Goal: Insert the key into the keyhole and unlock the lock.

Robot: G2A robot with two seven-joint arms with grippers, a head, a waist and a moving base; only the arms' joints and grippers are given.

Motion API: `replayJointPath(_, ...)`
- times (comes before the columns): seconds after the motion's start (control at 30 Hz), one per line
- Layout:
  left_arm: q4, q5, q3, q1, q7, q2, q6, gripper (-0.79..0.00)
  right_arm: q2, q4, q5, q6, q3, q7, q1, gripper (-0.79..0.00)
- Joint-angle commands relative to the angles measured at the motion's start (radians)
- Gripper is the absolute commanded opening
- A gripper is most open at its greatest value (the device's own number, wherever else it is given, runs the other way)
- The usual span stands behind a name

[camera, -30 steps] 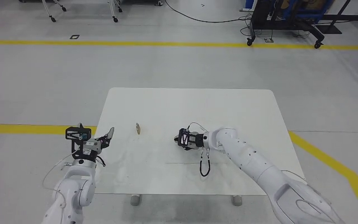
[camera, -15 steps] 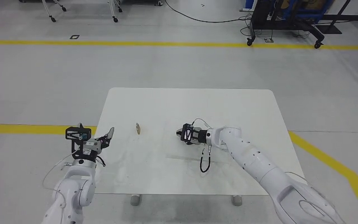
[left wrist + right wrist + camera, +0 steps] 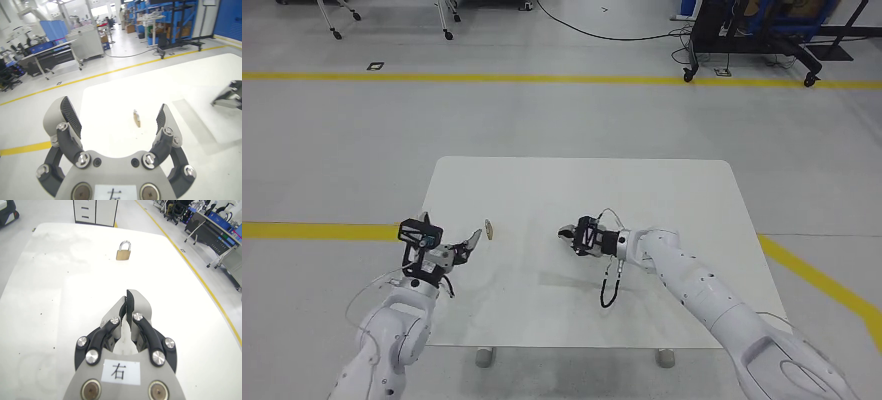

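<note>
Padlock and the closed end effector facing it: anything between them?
No: only bare table separates padlock and right end effector, in the right wrist view.

1. The left arm (image 3: 392, 340) and right arm (image 3: 697, 290) wear smooth, rounded white shells.
2. A thin black cable (image 3: 608, 290) loops off the right arm's wrist.
3. The left claw (image 3: 115, 113) and right claw (image 3: 127, 302) have grey metal bases, black linkages, round silver screws and light grey fingers with ribbed black pads (image 3: 71, 117).
4. Each base carries a white label with one black character.
</note>
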Motion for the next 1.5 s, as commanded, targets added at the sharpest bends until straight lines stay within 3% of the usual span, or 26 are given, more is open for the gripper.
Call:
replayJointPath(0.0,0.015,0.017,0.047,-0.046,-0.03,-0.002,-0.049,0.0,0.007,0.004,-0.002,-0.002,0.016,-0.039,-0.004,-0.785)
replayJointPath(0.27,0.101,0.044,0.184,-0.212,-0.114,-0.019,-0.114,0.0,0.023,0.029,0.009,-0.015,0.053,-0.102,-0.014,-0.785)
replayJointPath(0.5,0.211,0.087,0.307,-0.342,-0.16,-0.044,-0.086,0.0,0.002,0.082,0.046,-0.008,0.035,-0.052,0.013,-0.785)
replayJointPath(0.8,0.326,0.211,0.454,-0.442,-0.19,-0.077,-0.027,0.0,-0.007,0.116,0.038,-0.01,0.021,-0.09,0.03,-0.785)
replayJointPath(1.17,0.538,0.252,0.616,-0.595,-0.3,-0.141,0.035,0.0,-0.025,0.221,0.087,-0.036,0.02,-0.099,0.063,-0.785)
replayJointPath(1.33,0.578,0.201,0.618,-0.625,-0.267,-0.162,0.083,0.0,-0.027,0.227,0.102,-0.054,0.024,-0.185,0.062,-0.785)
replayJointPath(1.47,0.56,0.108,0.532,-0.612,-0.217,-0.154,0.099,0.0,-0.019,0.22,0.106,-0.09,0.036,-0.286,0.051,-0.785)
